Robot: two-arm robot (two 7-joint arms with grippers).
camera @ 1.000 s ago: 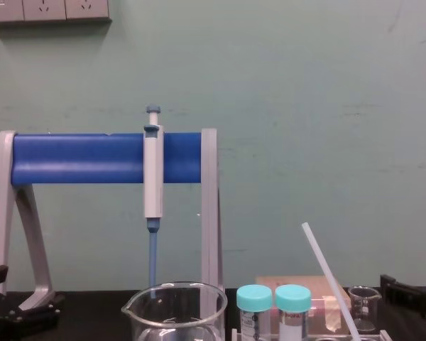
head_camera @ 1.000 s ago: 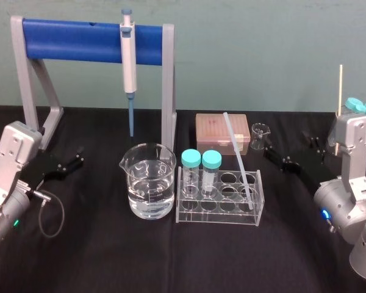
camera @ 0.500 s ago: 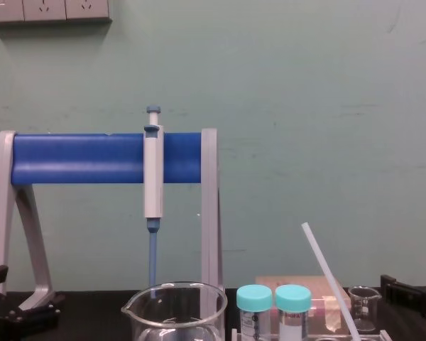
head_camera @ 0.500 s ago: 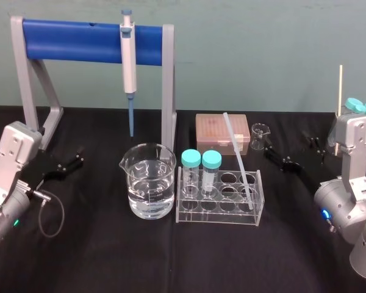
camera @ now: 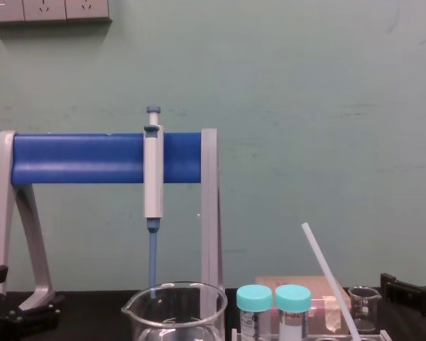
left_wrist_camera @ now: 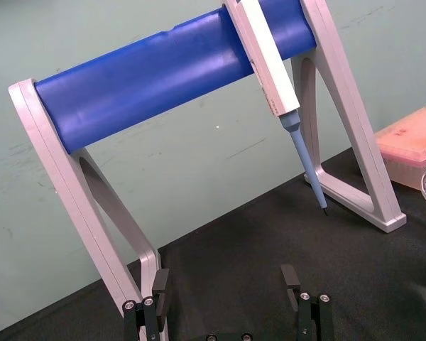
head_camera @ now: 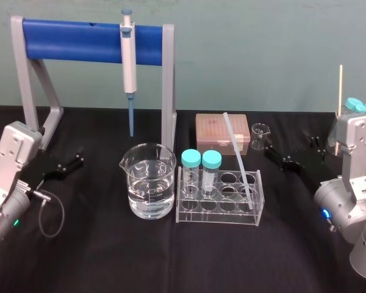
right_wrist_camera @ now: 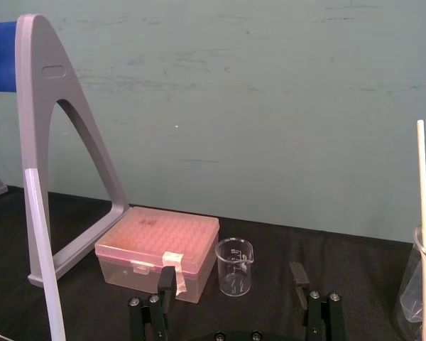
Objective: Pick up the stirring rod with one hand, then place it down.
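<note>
One stirring rod (head_camera: 238, 160), one pipette (head_camera: 129, 61), one pipette stand (head_camera: 73, 39), two teal-capped tubes (head_camera: 191, 171) (head_camera: 211, 174), one clear tube rack (head_camera: 219, 215), one large beaker of water (head_camera: 147, 168), one small beaker (head_camera: 260, 135), one pink tip box (head_camera: 212, 131).

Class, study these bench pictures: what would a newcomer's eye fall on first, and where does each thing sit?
The blue-barred stand at the back left strikes first, with the pipette hanging from its bar. In front, the stirring rod leans in the clear rack beside a beaker of water. The left gripper and right gripper sit open, one at each side.
</note>
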